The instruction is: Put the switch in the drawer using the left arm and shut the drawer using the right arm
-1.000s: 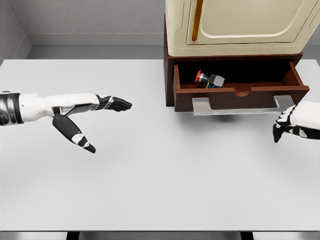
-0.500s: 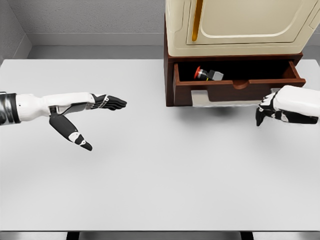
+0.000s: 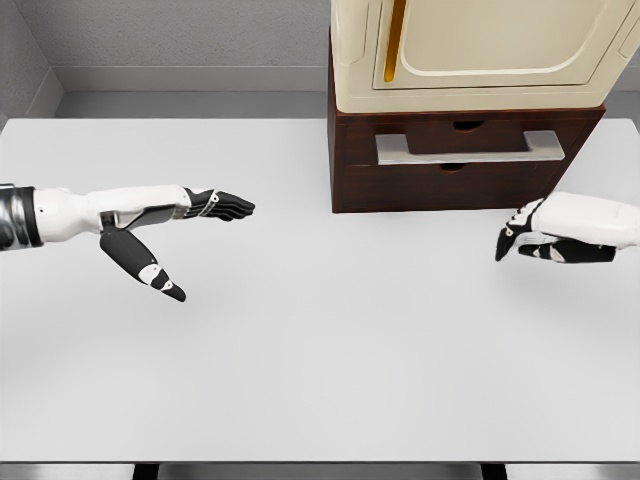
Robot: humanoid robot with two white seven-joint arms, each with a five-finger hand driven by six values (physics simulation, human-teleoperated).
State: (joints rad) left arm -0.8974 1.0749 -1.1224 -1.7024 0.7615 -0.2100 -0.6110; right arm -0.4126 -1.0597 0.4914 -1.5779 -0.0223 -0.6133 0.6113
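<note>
Drawer [image 3: 468, 148] now flush w/ cabinet front; 0.5 s ago it was half out w/ switch visible inside. Switch no longer seen, presumably shut inside. Right robot hand [image 3: 530, 236] has pulled back off the drawer front, fingers curled, holding nothing. Left robot hand [image 3: 180, 230] over table [image 3: 320, 360], fingers spread, empty, approx unchanged. Task looks done.

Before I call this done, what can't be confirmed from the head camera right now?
- Switch: not visible in the head view; the closed drawer front hides whatever is inside.
- Cream appliance on the cabinet: cut off by the top edge.
- Right hand: forearm cut off by the right edge.
- Left hand: arm cut off by the left edge.
</note>
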